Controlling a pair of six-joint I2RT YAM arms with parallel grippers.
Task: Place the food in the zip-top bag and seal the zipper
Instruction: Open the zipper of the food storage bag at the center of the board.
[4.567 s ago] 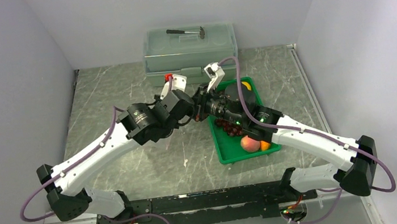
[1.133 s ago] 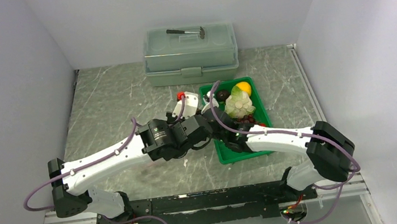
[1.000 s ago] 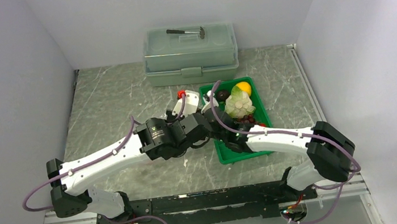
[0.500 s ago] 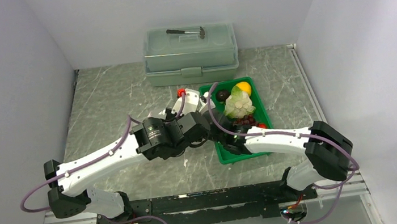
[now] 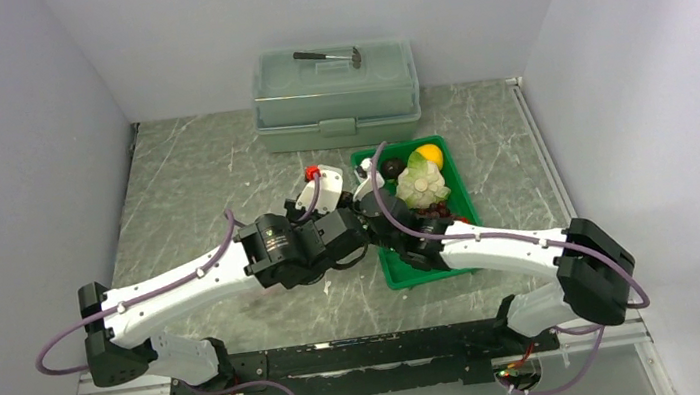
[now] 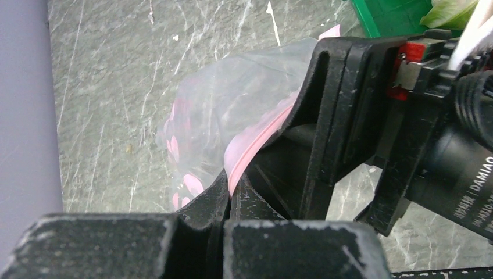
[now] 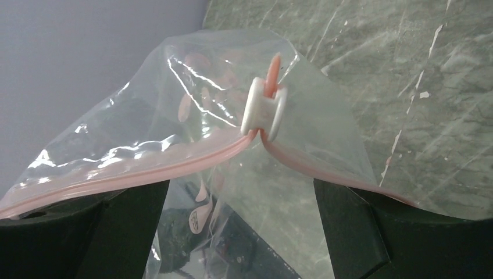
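Note:
A clear zip-top bag with a pink zipper strip hangs between my two grippers above the table. My left gripper is shut on the pink zipper edge. In the right wrist view the bag drapes over my right gripper, which is open, its fingers spread wide under the pink rim. A white slider sits on the zipper. From above, the left gripper and right gripper meet beside the green tray. A lemon, cauliflower and grapes lie in the tray.
A pale green toolbox with a hammer on its lid stands at the back of the marble table. Grey walls close in on both sides. A dark round item lies in the tray's far corner.
Since the oldest frame both grippers have pulled back from near the toolbox toward the tray's left edge. Over the last second the left wrist shifted slightly away and the right elbow moved right.

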